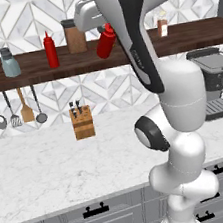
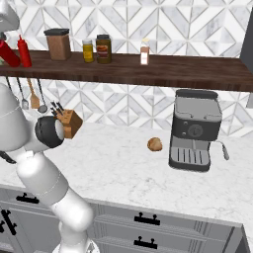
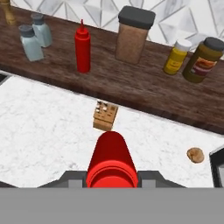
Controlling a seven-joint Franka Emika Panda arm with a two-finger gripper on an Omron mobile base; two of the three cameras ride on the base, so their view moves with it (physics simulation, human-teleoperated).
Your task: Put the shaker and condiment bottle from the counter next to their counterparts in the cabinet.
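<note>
Condiment bottle (image 1: 106,42), red, is gripped by the gripper (image 1: 95,20) at cabinet (image 1: 36,66) height, tilted, just right of its upright counterpart (image 1: 50,51); a shaker (image 1: 9,62) stands far left.

Right base view: held bottle (image 2: 8,53) sits at the left edge beside the counterpart (image 2: 23,51).

Hand view: jaws closed on the bottle (image 3: 110,159), long axis pointing away from the camera. Counterpart (image 3: 82,47) lies ahead and left, two shakers (image 3: 31,43) beyond. Judgement: placement needs a leftward shift and righting.
</note>
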